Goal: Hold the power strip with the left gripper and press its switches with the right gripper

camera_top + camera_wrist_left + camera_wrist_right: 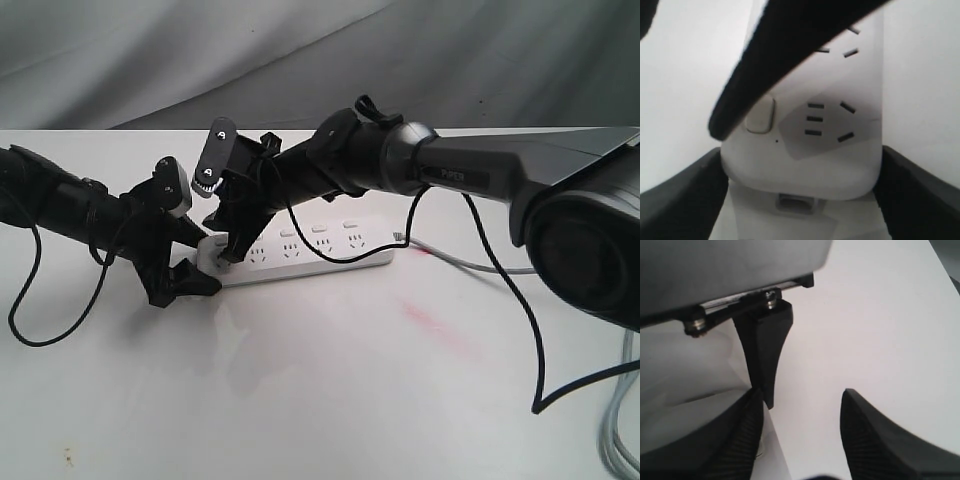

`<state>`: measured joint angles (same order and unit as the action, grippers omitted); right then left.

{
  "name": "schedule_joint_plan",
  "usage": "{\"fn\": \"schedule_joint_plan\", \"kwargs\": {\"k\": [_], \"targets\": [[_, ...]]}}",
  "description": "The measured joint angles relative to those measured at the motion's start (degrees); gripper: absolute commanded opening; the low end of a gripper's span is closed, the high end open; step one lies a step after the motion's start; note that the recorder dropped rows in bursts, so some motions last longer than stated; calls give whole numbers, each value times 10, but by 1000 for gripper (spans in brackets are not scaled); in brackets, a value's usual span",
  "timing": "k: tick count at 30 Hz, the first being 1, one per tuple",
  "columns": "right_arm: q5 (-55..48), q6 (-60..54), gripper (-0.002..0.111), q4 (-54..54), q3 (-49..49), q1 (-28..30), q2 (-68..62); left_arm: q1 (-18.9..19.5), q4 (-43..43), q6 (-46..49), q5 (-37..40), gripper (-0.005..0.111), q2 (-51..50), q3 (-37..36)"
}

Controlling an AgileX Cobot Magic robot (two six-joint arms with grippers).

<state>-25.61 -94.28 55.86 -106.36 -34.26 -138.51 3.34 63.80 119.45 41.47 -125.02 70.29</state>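
Observation:
The white power strip lies flat on the table, its grey cord trailing off to the right. My left gripper is shut on the strip's rounded left end, one black finger against each side. My right gripper reaches across from the right and points down at that same end. Its jaws stand open, and one finger crosses the strip with its tip beside the end switch. Four more switches show in a row further along.
The white table carries a faint red smear right of centre. A thin black cable loops down from the right arm, another from the left. A grey backdrop hangs behind the table.

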Motion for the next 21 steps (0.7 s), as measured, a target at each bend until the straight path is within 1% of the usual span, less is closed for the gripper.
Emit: {"fn": "schedule_joint_plan", "kwargs": {"k": [21], "targets": [[5, -1, 46, -18, -1, 0, -17, 0, 0, 0, 0, 58, 0, 0]]}}
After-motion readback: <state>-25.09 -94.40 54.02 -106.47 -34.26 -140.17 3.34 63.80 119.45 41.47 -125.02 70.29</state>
